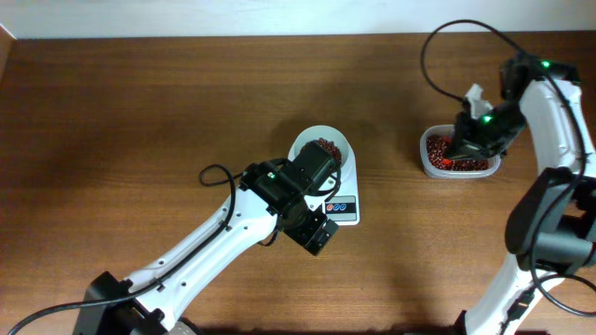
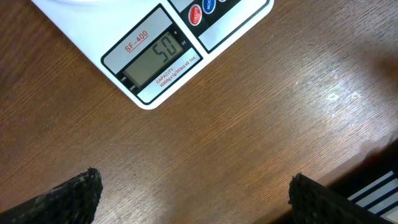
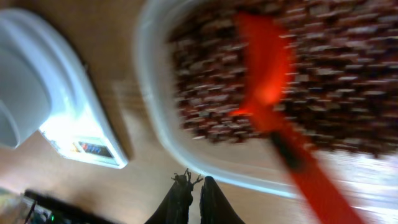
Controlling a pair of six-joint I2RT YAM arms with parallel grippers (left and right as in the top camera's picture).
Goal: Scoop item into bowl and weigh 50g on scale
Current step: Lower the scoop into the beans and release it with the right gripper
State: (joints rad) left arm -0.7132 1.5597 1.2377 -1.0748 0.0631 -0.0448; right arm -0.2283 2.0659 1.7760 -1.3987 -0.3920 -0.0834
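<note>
At right, a red scoop [image 3: 261, 56] lies on beans [image 3: 360, 62] in a tub [image 3: 149, 81] under the closed right end effector [image 3: 194, 198]; left end effector [image 2: 193, 193] hovers open over the scale [image 2: 155, 56].

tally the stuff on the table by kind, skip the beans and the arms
bowl: 1
tub: 1
scale: 1
scoop: 1
total: 4
</note>
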